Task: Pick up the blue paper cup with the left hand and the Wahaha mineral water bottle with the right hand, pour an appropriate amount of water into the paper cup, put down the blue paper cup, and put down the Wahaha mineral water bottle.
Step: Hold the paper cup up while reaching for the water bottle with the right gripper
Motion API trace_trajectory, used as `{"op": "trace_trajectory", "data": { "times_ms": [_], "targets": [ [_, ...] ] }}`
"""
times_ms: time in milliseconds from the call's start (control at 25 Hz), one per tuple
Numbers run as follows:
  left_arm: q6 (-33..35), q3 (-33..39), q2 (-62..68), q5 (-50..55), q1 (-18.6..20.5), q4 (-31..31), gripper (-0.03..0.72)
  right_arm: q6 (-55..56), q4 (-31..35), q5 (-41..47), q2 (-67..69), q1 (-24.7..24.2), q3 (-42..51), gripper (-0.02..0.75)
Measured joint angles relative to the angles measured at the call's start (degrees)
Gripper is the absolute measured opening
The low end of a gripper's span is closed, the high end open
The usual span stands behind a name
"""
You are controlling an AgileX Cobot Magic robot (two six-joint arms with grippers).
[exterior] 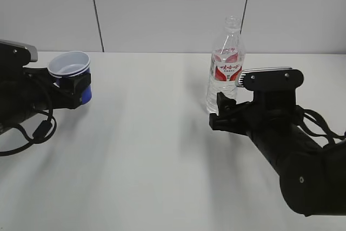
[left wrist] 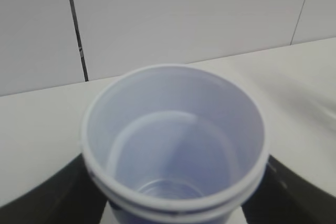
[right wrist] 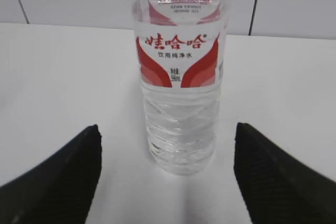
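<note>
The blue paper cup (exterior: 70,67) is at the far left with its white inside showing. My left gripper (exterior: 75,87) is shut on the cup's sides. In the left wrist view the cup (left wrist: 173,129) fills the frame, with a black finger (left wrist: 47,198) on each side. I cannot tell whether it holds water. The Wahaha bottle (exterior: 227,71) stands upright on the table with no cap showing. My right gripper (exterior: 220,113) is open just in front of the bottle's base. In the right wrist view the bottle (right wrist: 181,103) stands ahead of the spread fingertips (right wrist: 68,171), untouched.
The white table (exterior: 157,150) runs back to a pale panelled wall (exterior: 162,9) with dark vertical seams. The black arms take up the left edge and the lower right corner of the exterior view.
</note>
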Motion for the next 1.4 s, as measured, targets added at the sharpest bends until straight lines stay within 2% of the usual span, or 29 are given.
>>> {"op": "trace_trajectory", "data": {
  "times_ms": [120,360,840,1400],
  "targets": [
    [0.0,0.0,0.0,0.0,0.0,0.0,0.535,3.8,-1.3,-1.0,0.0,0.0,-0.1,0.593],
    [0.0,0.0,0.0,0.0,0.0,0.0,0.535,6.0,-2.2,-3.8,0.6,0.0,-0.4,0.665],
    [0.0,0.0,0.0,0.0,0.0,0.0,0.535,5.9,-4.0,-4.4,6.1,-1.6,-4.4,0.672],
    [0.0,0.0,0.0,0.0,0.0,0.0,0.535,5.8,-6.7,-3.4,10.8,-6.3,-10.4,0.672]
  ]
}}
